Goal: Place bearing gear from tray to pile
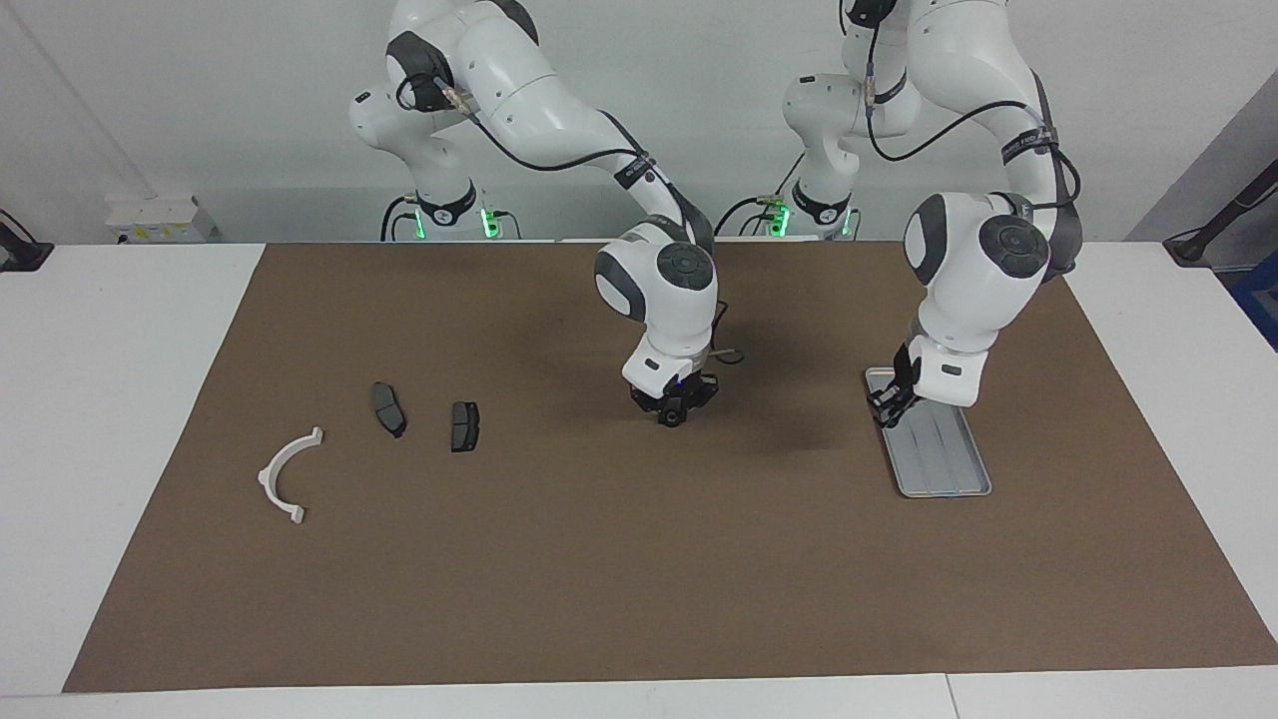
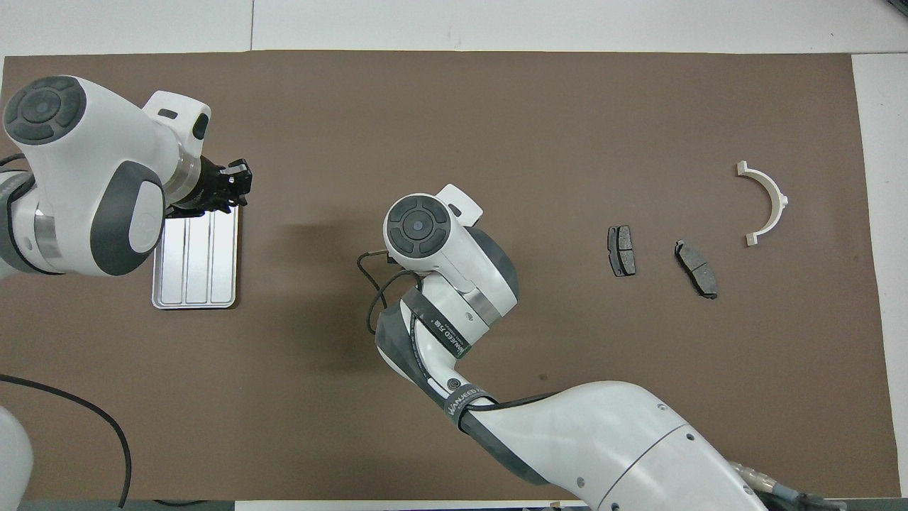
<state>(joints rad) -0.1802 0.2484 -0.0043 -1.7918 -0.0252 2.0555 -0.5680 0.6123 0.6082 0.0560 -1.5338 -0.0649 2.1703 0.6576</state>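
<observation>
A small dark bearing gear [image 1: 672, 416] is at the middle of the brown mat, with my right gripper [image 1: 673, 410] shut on it, low at the mat. In the overhead view the right arm's wrist hides both. The silver ribbed tray [image 1: 944, 454] [image 2: 195, 262] lies toward the left arm's end with nothing on it. My left gripper [image 1: 888, 409] [image 2: 228, 187] hangs shut over the tray's end farther from the robots. The pile lies toward the right arm's end: a white curved bracket [image 1: 283, 477] [image 2: 772, 202] and two dark pads [image 1: 388, 408] [image 1: 464, 426] [image 2: 622, 250] [image 2: 696, 268].
The brown mat [image 1: 639, 579] covers most of the white table. The right arm's elbow and forearm [image 2: 603, 440] stretch over the part of the mat nearest the robots. A black cable [image 2: 106, 426] trails by the left arm's base.
</observation>
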